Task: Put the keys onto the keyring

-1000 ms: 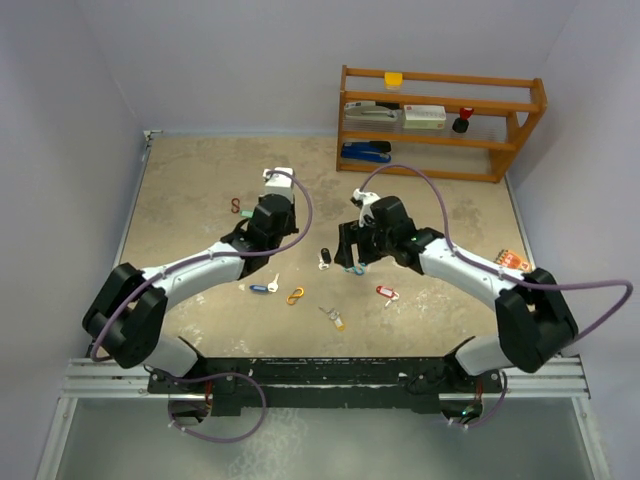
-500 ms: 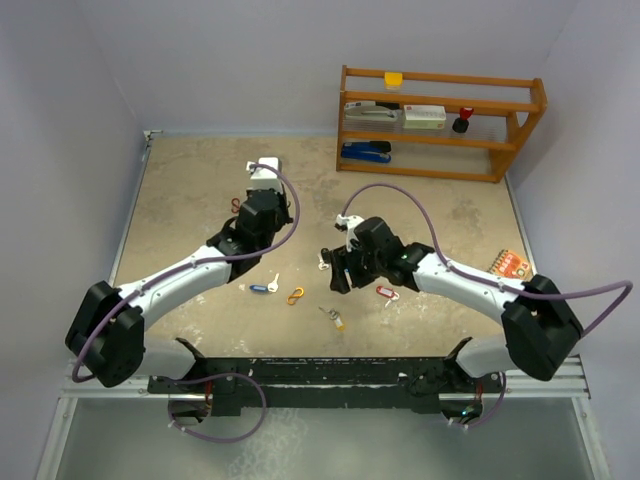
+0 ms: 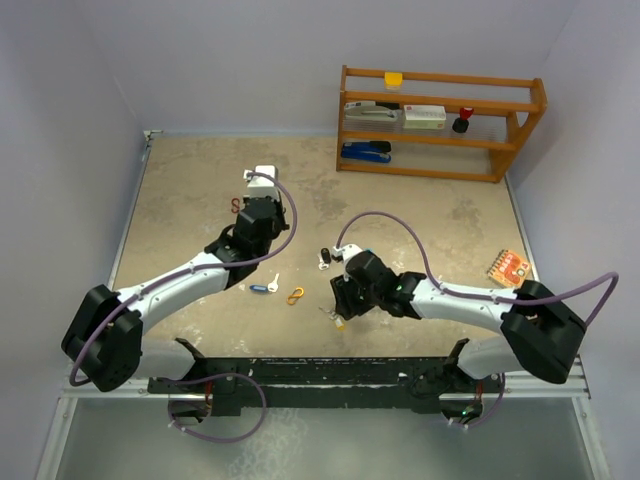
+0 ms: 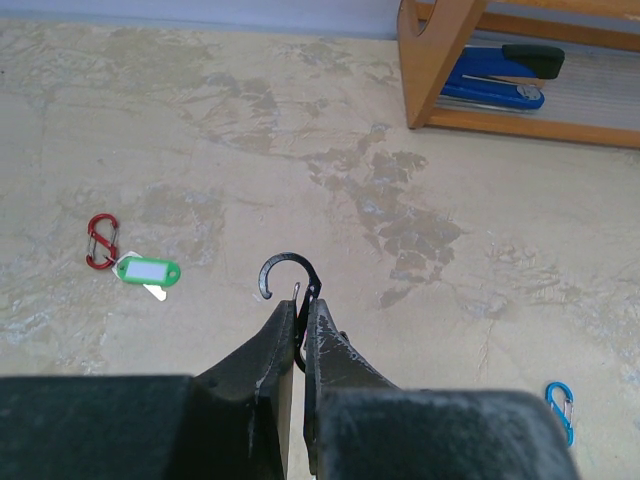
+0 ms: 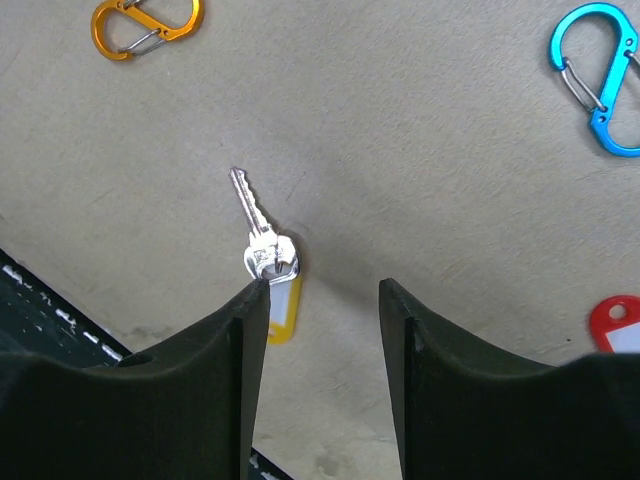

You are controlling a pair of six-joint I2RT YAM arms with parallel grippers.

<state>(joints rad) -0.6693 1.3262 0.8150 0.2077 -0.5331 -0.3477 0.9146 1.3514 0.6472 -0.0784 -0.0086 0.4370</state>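
My left gripper (image 4: 300,305) is shut on a black S-shaped clip (image 4: 289,281) and holds it above the table; the clip's open hook sticks out past the fingertips. A green-tagged key (image 4: 147,272) lies to its left. My right gripper (image 5: 322,290) is open, low over a silver key with a yellow tag (image 5: 266,252); the key's head is at my left fingertip (image 5: 250,300). In the top view the right gripper (image 3: 342,305) is near the front edge by the yellow key (image 3: 336,319). A blue-tagged key (image 3: 262,288) and a black-tagged key (image 3: 325,258) lie mid-table.
An orange clip (image 5: 147,25), a blue clip (image 5: 600,75) and a red tag (image 5: 620,322) lie around the right gripper. A red clip (image 4: 100,241) lies by the green key. A wooden shelf (image 3: 440,120) stands at the back right. A small orange object (image 3: 508,267) lies at right.
My right arm has swung from the blue clip toward the near edge and now sits over the yellow-tagged key. My left arm shifted slightly left, still holding the black clip.
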